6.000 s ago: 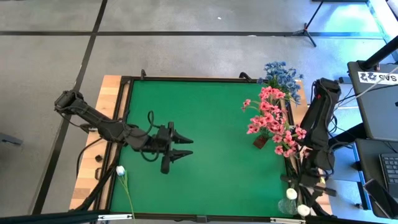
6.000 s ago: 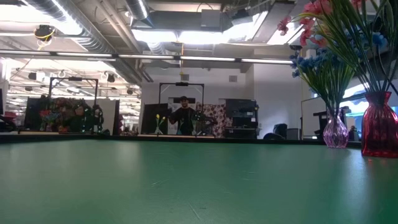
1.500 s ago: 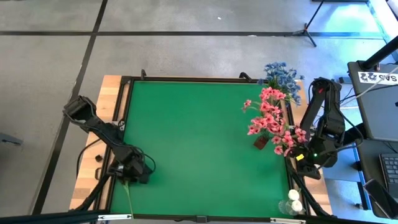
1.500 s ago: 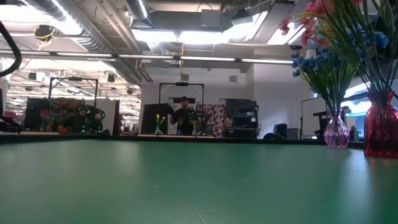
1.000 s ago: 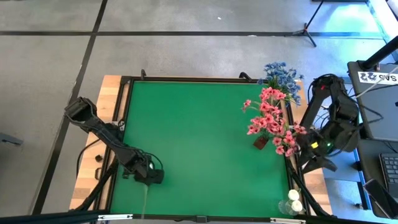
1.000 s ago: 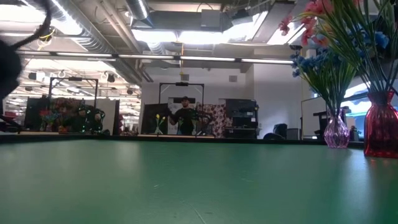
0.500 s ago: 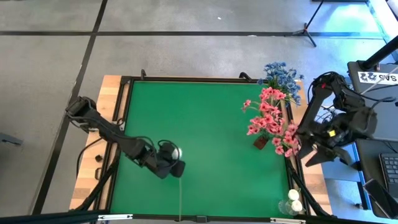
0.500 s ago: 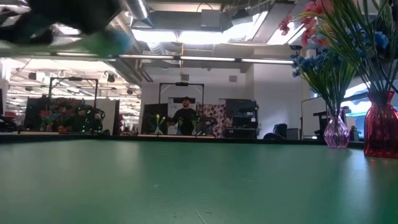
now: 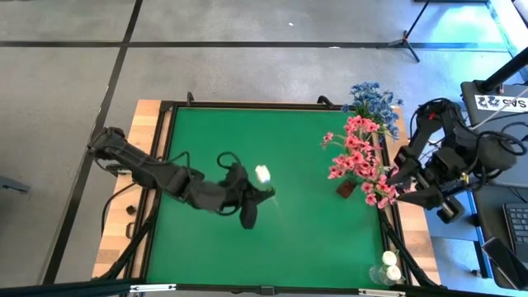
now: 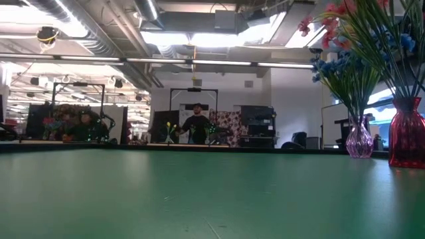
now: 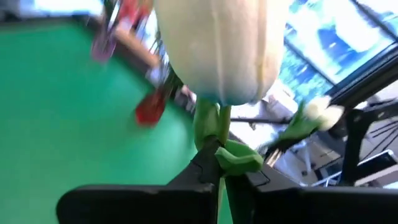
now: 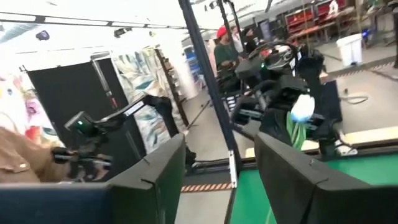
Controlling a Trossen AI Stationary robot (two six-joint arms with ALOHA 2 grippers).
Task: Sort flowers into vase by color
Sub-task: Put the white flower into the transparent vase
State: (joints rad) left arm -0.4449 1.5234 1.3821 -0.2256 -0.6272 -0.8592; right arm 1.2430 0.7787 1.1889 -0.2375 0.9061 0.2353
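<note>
My left gripper [image 9: 258,191] hangs over the middle of the green table [image 9: 289,239], shut on a white tulip-like flower. Its bud [image 9: 262,173] fills the left wrist view as a big white bud [image 11: 217,50] and shows small in the right wrist view, bud [image 12: 303,109]. My right gripper [image 9: 406,183] is open at the table's right edge, beside the pink flowers [image 9: 359,161] in the red vase [image 10: 405,143]. Blue flowers [image 9: 373,99] stand in a purple glass vase [image 10: 358,143] at the far right corner. My left gripper pinches the white flower's green stem [image 11: 216,140] between its two fingers, just below the bud. The bud sticks out past the fingertips. The flower is lifted clear of the table, and its stem [image 12: 289,134] hangs down below the fingers.
More white buds [image 9: 388,268] stand at the near right corner. A wooden frame [image 9: 153,165] borders the table's left side. People and equipment [image 10: 197,126] show in the room beyond the far edge. A pole stands beyond my right gripper.
My left gripper has carried the white flower from the table's near left corner up and toward the table's middle. The flower has come off the table, and its bud now points up. My right arm has lifted and swung its wrist around at the right edge.
</note>
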